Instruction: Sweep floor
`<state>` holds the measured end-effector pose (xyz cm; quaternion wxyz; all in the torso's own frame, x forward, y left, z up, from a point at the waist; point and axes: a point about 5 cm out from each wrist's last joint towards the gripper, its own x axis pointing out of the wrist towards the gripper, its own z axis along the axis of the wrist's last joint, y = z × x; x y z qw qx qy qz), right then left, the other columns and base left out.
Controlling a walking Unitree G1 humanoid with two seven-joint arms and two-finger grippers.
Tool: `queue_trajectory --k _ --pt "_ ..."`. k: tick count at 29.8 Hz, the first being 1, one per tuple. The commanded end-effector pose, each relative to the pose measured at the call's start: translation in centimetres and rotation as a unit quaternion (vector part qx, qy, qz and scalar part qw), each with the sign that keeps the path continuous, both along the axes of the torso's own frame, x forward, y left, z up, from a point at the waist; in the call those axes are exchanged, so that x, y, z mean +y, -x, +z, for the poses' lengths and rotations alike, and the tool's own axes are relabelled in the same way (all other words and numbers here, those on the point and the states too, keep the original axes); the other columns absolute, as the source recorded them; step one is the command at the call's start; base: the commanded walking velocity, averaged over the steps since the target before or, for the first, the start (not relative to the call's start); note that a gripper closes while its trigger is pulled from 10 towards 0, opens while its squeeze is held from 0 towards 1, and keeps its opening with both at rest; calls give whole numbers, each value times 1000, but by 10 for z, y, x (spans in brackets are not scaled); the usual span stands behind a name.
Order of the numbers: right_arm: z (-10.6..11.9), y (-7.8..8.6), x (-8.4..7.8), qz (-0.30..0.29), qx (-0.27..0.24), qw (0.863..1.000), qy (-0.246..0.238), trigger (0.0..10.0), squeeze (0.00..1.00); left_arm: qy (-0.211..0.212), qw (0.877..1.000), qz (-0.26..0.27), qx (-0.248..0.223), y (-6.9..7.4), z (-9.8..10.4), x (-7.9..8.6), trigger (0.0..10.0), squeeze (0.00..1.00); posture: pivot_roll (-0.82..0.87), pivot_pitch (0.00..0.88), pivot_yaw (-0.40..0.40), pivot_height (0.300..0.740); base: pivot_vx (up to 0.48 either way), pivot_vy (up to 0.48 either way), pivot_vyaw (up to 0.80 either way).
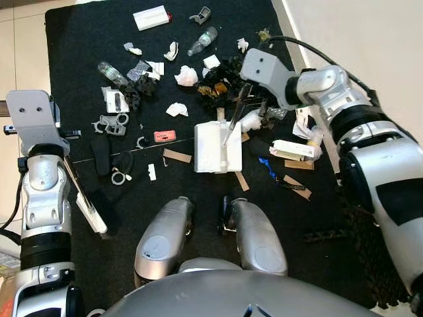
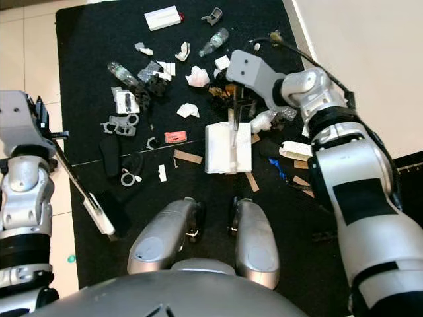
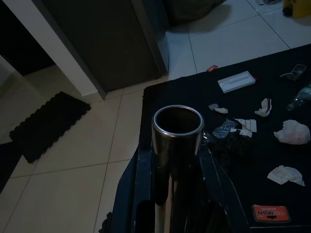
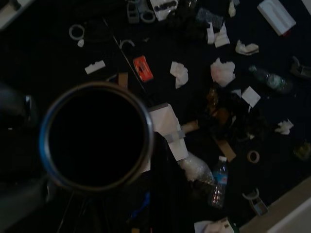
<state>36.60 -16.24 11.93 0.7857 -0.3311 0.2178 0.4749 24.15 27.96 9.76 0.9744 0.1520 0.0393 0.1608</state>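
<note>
Litter lies scattered over a black mat (image 1: pixel 79 39): crumpled tissues (image 1: pixel 186 76), plastic bottles (image 1: pixel 202 41), cardboard strips (image 1: pixel 177 156) and an orange card (image 1: pixel 164 135). My right gripper (image 1: pixel 246 94) is over the far litter, shut on a metal tube (image 4: pixel 97 141). That tube's thin shaft slants down to a white flat head (image 1: pixel 217 148) in the middle of the mat. My left gripper (image 1: pixel 64 140) is at the mat's left edge, shut on a second metal tube (image 3: pixel 177 131). Its rod (image 1: pixel 78 188) runs down to a small white head (image 1: pixel 94 220) on the mat.
My two legs (image 1: pixel 211 238) stand on the near part of the mat. Pale floor tiles (image 1: pixel 20 46) lie to the left and a light wall or floor (image 1: pixel 370 33) to the right. A white box (image 1: pixel 151 17) and grey plastic rings (image 1: pixel 111 123) lie farther out.
</note>
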Motion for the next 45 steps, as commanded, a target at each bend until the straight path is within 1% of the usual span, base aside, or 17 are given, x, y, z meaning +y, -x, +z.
queue_trajectory --k 1,10,14,17,18,19,22,23,26,28,31,33,36,40,41,42,45 --pt "2 1 -6 11 12 1000 12 10000 0 -6 1000 8 14 4 -6 1 10000 0 196 147 -9 740 0 0 0" --pt "-15 11 -3 28 48 998 16 10000 0 -5 1000 1 16 0 -7 -3 10000 0 191 145 -5 740 0 0 0" --pt "-30 19 12 31 77 996 -18 10000 0 -5 1000 0 15 -2 -7 -3 10000 0 188 141 -4 740 0 0 0" --pt "-34 20 18 31 74 997 -18 10000 0 -5 1000 -1 15 -2 -7 -3 10000 0 192 140 -4 740 0 0 0" --pt "-37 22 25 36 75 996 -19 10000 0 -5 1000 -1 15 -2 -7 -3 10000 0 192 140 -4 740 0 0 0" --pt "-37 22 25 36 75 996 -19 10000 0 -5 1000 -1 15 -2 -7 -3 10000 0 192 140 -4 740 0 0 0" --pt "-47 27 51 66 69 995 -2 10000 0 -5 1000 1 15 -2 -7 -4 10000 0 198 137 -9 740 0 0 0" --pt "-47 27 51 66 69 995 -2 10000 0 -5 1000 1 15 -2 -7 -4 10000 0 198 137 -9 740 0 0 0" --pt "-61 33 78 74 40 995 49 10000 0 -3 1000 5 16 1 -9 -3 10000 0 201 133 -20 740 0 0 0" --pt "-67 37 90 76 32 994 67 10000 0 -2 1000 7 17 2 -11 -4 10000 0 201 133 -20 740 0 0 0" --pt "-68 40 98 80 36 994 65 10000 0 -2 1000 8 18 2 -11 -3 10000 0 202 132 -24 740 0 0 0" --pt "-71 46 115 96 46 993 60 10000 0 -1 1000 10 18 3 -12 -3 10000 0 200 133 -30 740 0 0 0" --pt "-71 46 115 96 46 993 60 10000 0 -1 1000 10 18 3 -12 -3 10000 0 200 133 -30 740 0 0 0" --pt "-73 53 143 32 77 996 -22 10000 0 1 1000 10 19 3 -14 -5 10000 0 200 135 -36 740 0 0 0" --pt "-73 53 143 32 77 996 -22 10000 0 1 1000 10 19 3 -14 -5 10000 0 200 135 -36 740 0 0 0" --pt "-73 54 148 6 92 994 -56 10000 0 1 1000 11 19 3 -14 -5 10000 0 200 135 -36 740 0 0 0" --pt "-73 57 153 -8 112 990 -84 10000 0 2 1000 11 19 3 -14 -5 10000 0 202 136 -35 740 0 0 0"
